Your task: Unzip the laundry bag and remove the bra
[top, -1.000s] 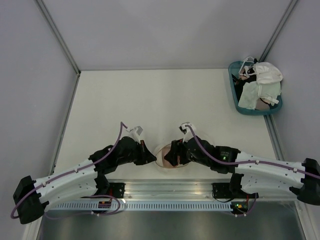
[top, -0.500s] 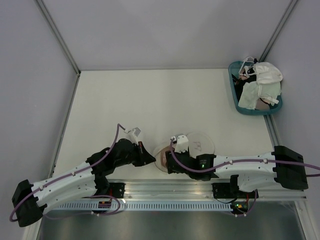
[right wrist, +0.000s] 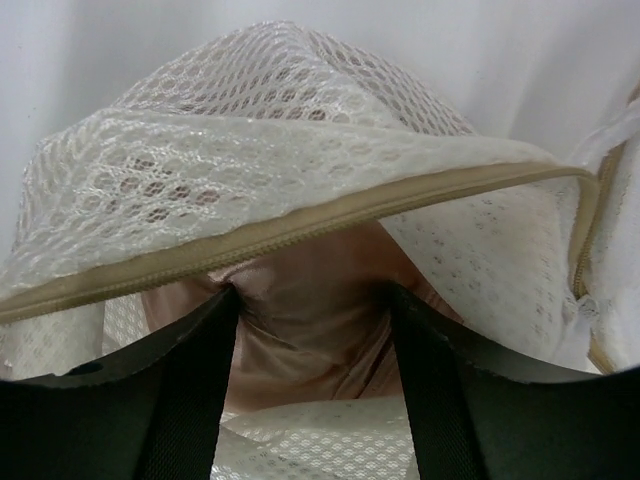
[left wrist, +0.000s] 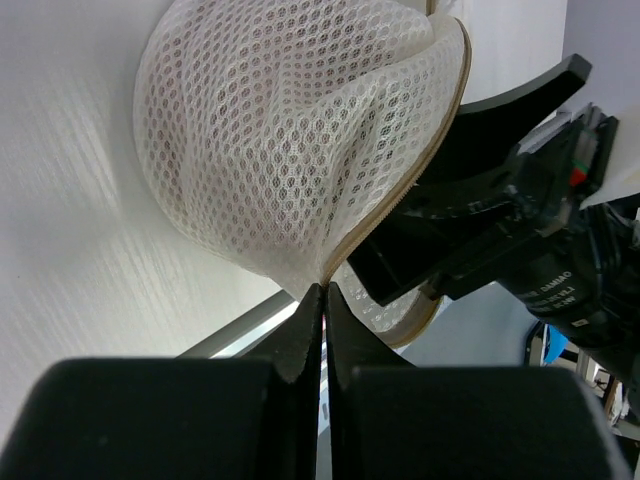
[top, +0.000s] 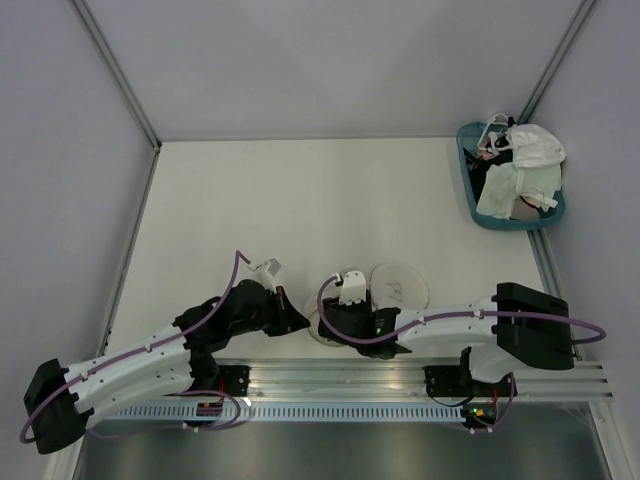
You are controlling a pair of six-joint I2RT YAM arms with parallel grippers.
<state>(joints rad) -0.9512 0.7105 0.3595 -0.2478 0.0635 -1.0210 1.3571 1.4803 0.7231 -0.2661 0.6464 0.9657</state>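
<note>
The laundry bag (top: 316, 328) lies near the table's front edge between both grippers. Its round lid (top: 400, 284) with the dark drawing is flipped open to the right. My left gripper (top: 299, 322) is shut on the bag's tan zipper rim; in the left wrist view the jaws (left wrist: 322, 290) pinch the rim where the mesh (left wrist: 290, 140) is pulled up. My right gripper (top: 335, 320) is open, with its fingers (right wrist: 190, 390) reaching under the raised zipper edge (right wrist: 300, 228) into the bag. The pale-pink bra (right wrist: 310, 320) lies between the fingers inside the bag.
A teal basket (top: 472, 190) with white, pale-green and black clothes stands at the far right by the wall. The aluminium rail (top: 330, 375) runs along the near edge just in front of the bag. Grey walls close the left, back and right.
My right arm has swung left and lower, its gripper moving into the bag's opening. The open lid now shows fully. My left gripper has kept its hold and barely moved.
</note>
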